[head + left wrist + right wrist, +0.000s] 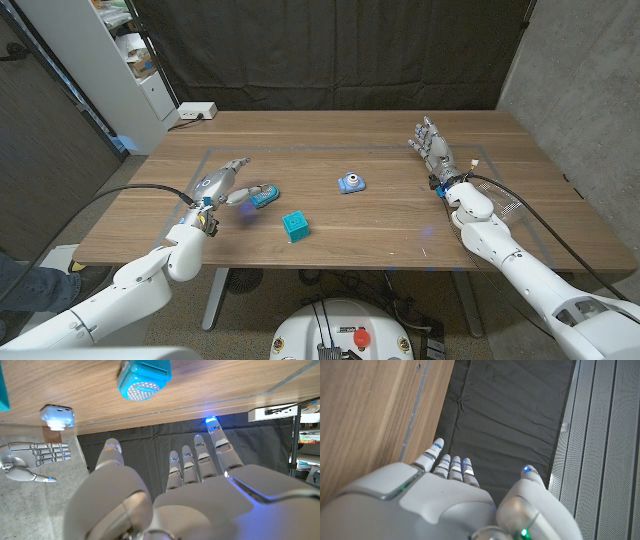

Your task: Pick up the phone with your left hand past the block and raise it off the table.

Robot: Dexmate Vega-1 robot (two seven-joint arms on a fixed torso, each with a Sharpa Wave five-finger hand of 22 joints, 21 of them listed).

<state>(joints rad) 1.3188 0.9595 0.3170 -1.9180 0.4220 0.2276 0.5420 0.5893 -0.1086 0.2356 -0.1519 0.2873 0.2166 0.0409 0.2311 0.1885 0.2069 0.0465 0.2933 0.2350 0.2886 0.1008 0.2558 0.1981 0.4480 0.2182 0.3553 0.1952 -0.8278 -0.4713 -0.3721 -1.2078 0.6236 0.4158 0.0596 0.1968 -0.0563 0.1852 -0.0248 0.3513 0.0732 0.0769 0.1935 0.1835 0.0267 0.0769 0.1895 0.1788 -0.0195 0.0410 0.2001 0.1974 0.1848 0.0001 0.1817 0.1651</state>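
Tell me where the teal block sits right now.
In the head view, the teal block stands left of the table's centre near the front edge, just right of the left hand, with the blue toy phone behind it.

The small teal plastic toy phone (263,196) lies on the wooden counter (380,250), left of the middle, its long side slanting across the boards. In the left wrist view its end (145,377) is rounded, with a white face covered in fine dots. It sits just in front of the left hand's (222,184) fingers (243,195); whether they touch it cannot be told. The teal cube block (295,226) stands near it, apart, closer to the robot's edge and turned slightly askew.
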